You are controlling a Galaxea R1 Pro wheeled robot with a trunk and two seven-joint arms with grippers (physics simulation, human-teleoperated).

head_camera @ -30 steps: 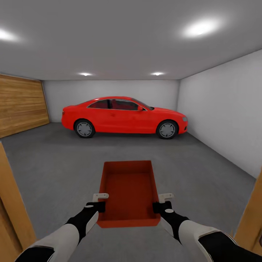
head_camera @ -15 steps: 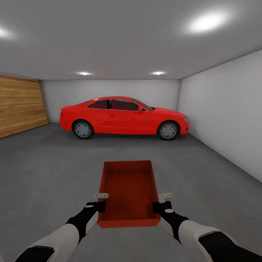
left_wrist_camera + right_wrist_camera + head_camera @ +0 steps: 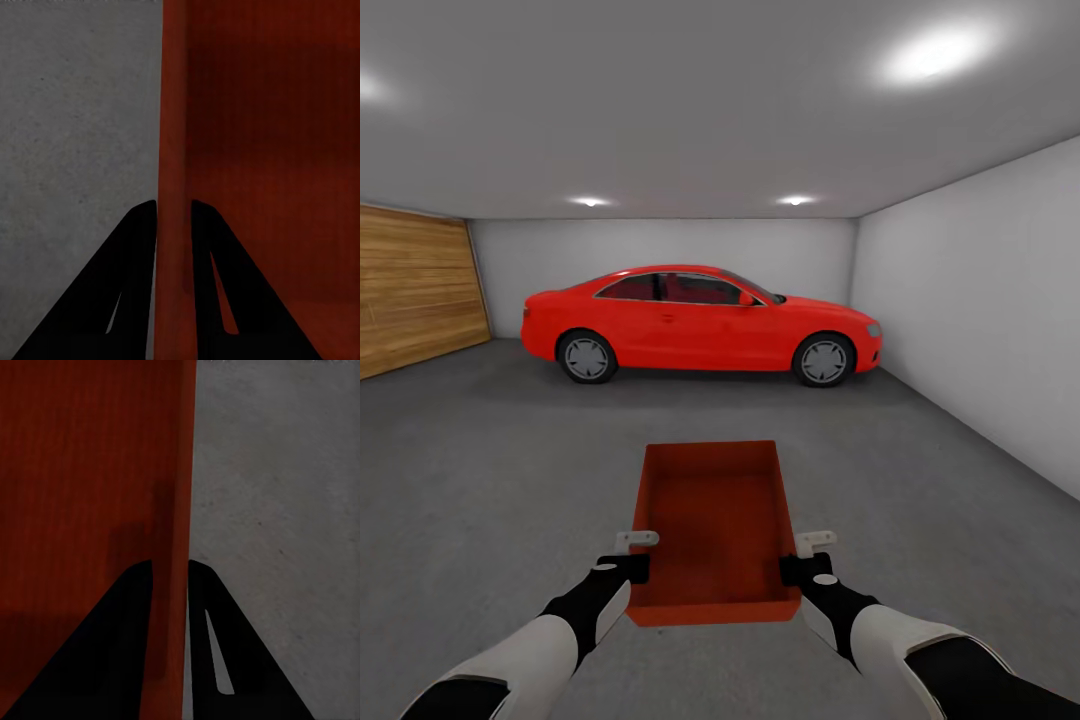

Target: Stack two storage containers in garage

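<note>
I am in the garage, holding one orange-red storage container [image 3: 718, 520] in front of me above the grey concrete floor [image 3: 510, 450]. My left gripper [image 3: 632, 562] is shut on its left wall near the closest corner, and my right gripper [image 3: 800, 564] is shut on its right wall. In the left wrist view the black fingers [image 3: 139, 247] pinch the container's wall [image 3: 174, 150], one finger inside and one outside. The right wrist view shows the same: fingers [image 3: 210, 607] clamp the container's wall [image 3: 180, 495]. The bin is open and empty.
A red car [image 3: 700, 322] is parked sideways at the far end. A wood-plank door [image 3: 415, 290] covers the left wall and a white wall [image 3: 980, 320] runs along the right. Bare concrete stretches between me and the car.
The view has advanced through the doorway: the wooden door frame at both lower edges has dropped out of sight. The container stays in the same place between my grippers.
</note>
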